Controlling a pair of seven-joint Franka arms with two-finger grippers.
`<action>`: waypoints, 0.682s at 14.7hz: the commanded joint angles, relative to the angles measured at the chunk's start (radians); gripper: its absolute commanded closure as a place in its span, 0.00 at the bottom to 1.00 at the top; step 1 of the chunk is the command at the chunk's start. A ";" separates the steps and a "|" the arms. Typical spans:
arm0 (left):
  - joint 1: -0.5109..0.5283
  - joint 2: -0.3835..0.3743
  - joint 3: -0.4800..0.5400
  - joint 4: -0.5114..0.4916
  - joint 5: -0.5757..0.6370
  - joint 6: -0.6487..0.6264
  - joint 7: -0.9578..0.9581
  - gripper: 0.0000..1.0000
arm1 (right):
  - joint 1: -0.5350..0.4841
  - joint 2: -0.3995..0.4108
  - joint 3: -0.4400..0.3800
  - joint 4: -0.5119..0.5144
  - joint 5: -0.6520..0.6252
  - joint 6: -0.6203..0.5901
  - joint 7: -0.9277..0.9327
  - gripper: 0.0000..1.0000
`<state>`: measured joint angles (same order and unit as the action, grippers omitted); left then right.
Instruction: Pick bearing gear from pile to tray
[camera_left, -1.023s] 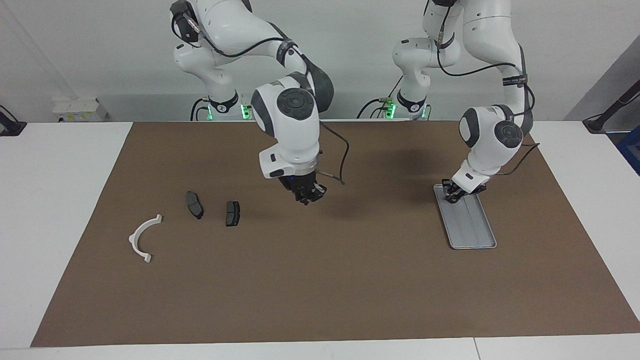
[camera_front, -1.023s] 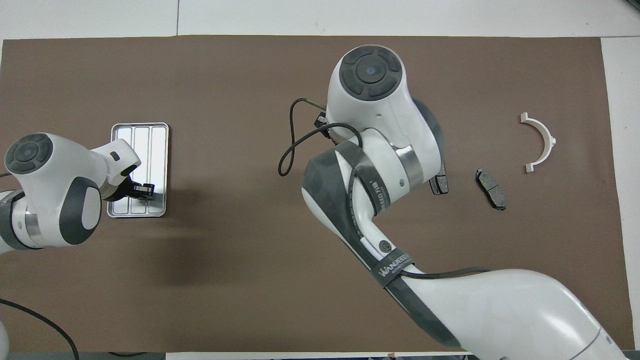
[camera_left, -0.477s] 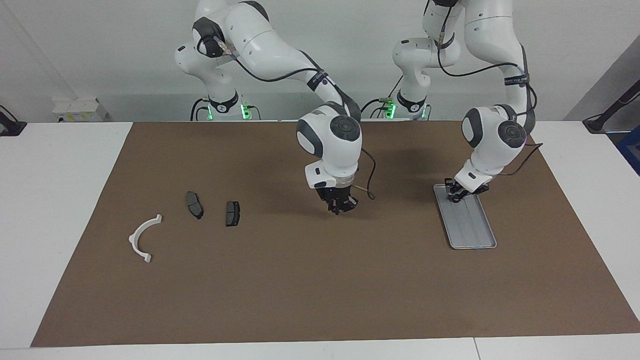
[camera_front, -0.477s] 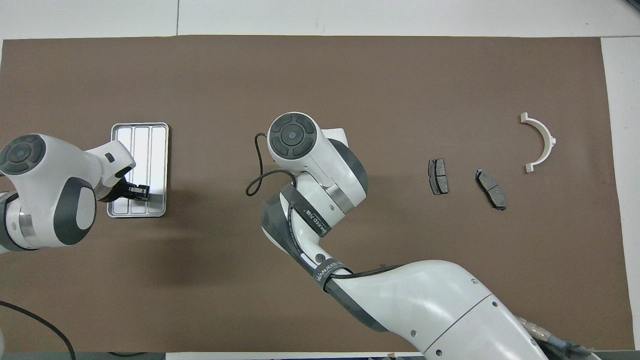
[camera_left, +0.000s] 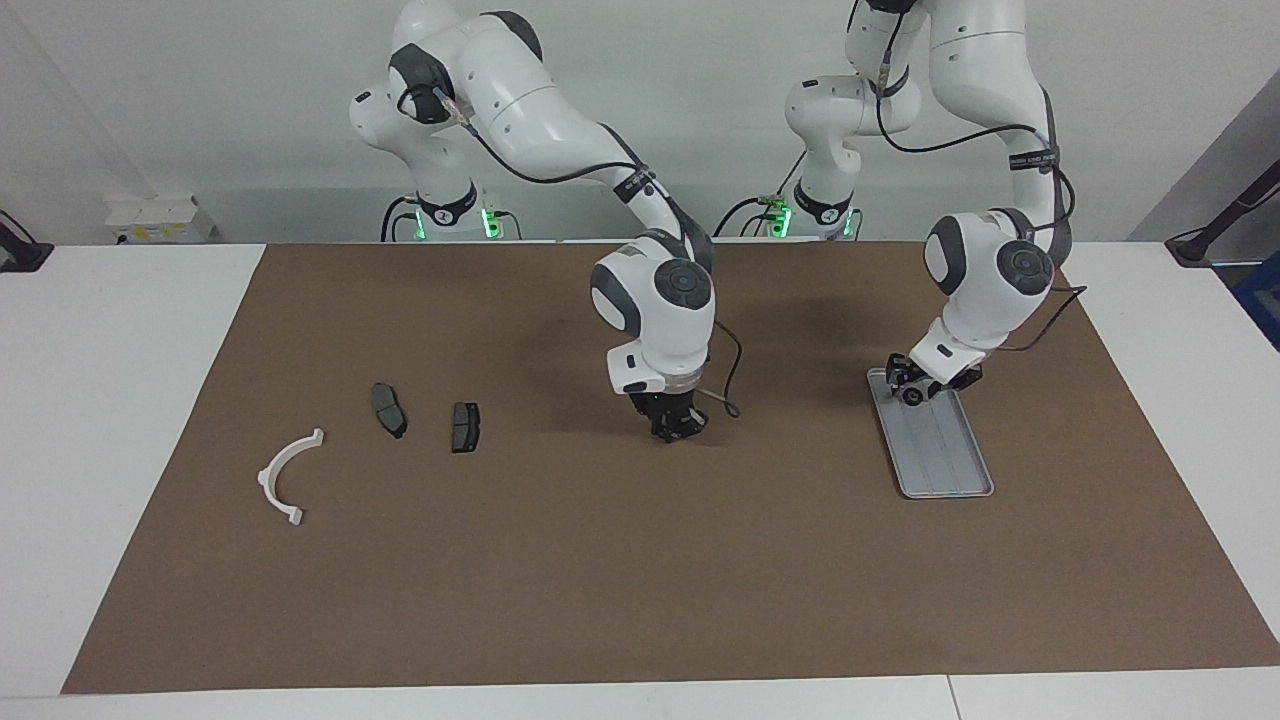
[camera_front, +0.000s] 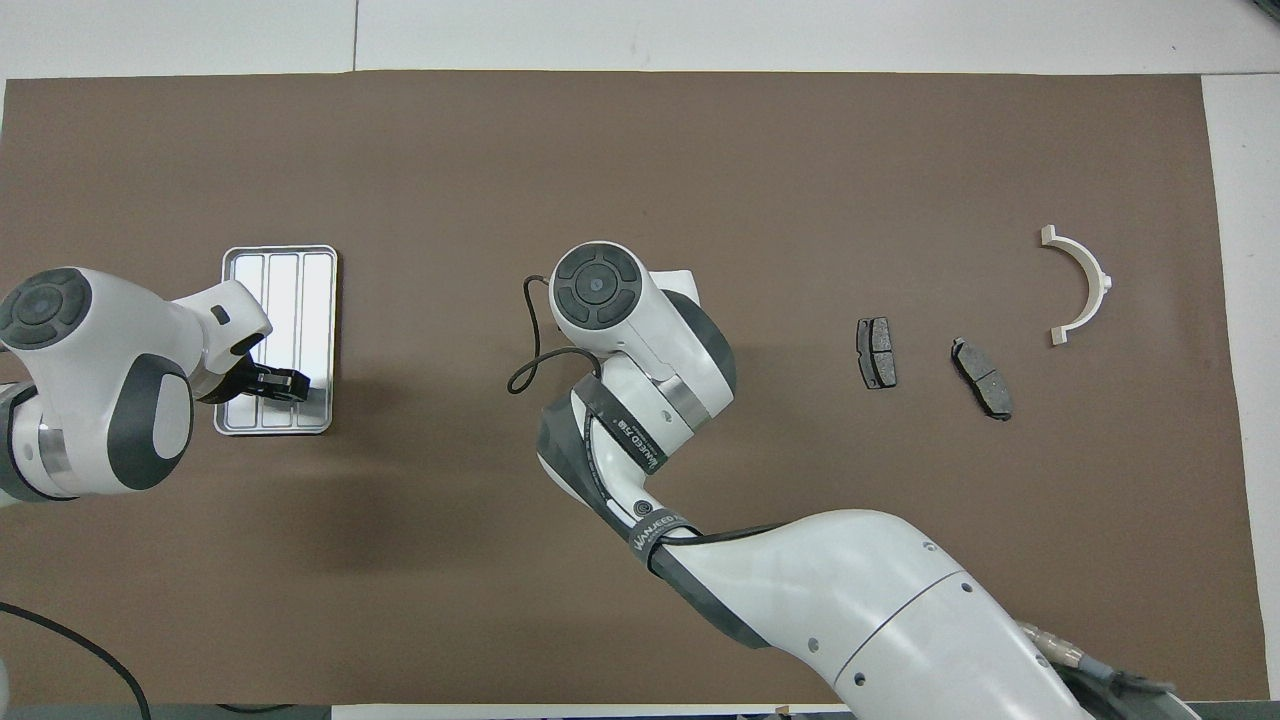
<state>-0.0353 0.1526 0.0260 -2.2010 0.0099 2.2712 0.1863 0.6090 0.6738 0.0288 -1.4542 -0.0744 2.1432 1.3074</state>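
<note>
Brown bench mat (camera_left: 640, 560): left hand (camera_left: 913, 392), open, over tray (camera_left: 950, 470); right hand (camera_left: 672, 428) closed low mid-mat, risking scraping it.

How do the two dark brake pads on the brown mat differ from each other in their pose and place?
The brake pad nearer the white bracket lies slanted on the mat; the other brake pad lies nearly square to the mat's edges. The slanted one sits a little nearer to the robots and closer to the white bracket. Both are dark grey, flat and alike in size.
</note>
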 joint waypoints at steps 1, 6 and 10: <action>-0.020 -0.018 0.000 0.082 -0.008 -0.103 -0.011 0.00 | -0.005 -0.017 0.005 -0.029 -0.019 0.012 0.030 0.83; -0.158 0.021 0.000 0.214 -0.010 -0.145 -0.303 0.00 | -0.064 -0.042 -0.001 0.003 -0.024 -0.016 0.001 0.00; -0.280 0.036 0.002 0.242 -0.013 -0.110 -0.542 0.00 | -0.196 -0.158 0.008 0.003 0.005 -0.141 -0.266 0.00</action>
<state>-0.2560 0.1646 0.0130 -1.9881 0.0061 2.1494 -0.2538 0.4808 0.5922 0.0164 -1.4337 -0.0762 2.0653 1.1697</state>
